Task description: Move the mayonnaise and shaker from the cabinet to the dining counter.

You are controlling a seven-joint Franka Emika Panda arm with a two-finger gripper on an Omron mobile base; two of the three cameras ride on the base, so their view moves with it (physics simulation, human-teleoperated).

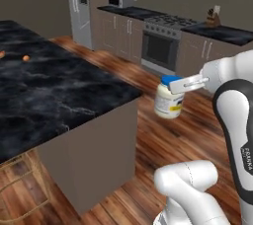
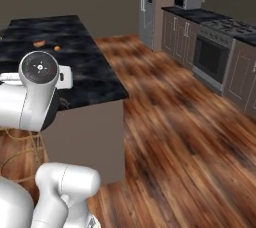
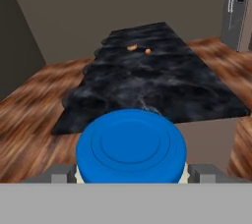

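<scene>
Blue lid of mayonnaise (image 3: 131,145) sits right under hand camera, between gripper (image 1: 174,87) fingers; you grasp jar by its top, hanging in air over wood floor, just off corner of dining counter (image 1: 54,95). Jar out of cabinet: judged about halfway on first item. You must carry it over marble, set down. Shaker left to fetch.

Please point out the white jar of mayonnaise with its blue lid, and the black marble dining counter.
white blue-lidded mayonnaise jar (image 1: 168,101): left base view, on its pale label.
black white-veined marble dining counter (image 3: 162,80): hand view, on bare top.
</scene>
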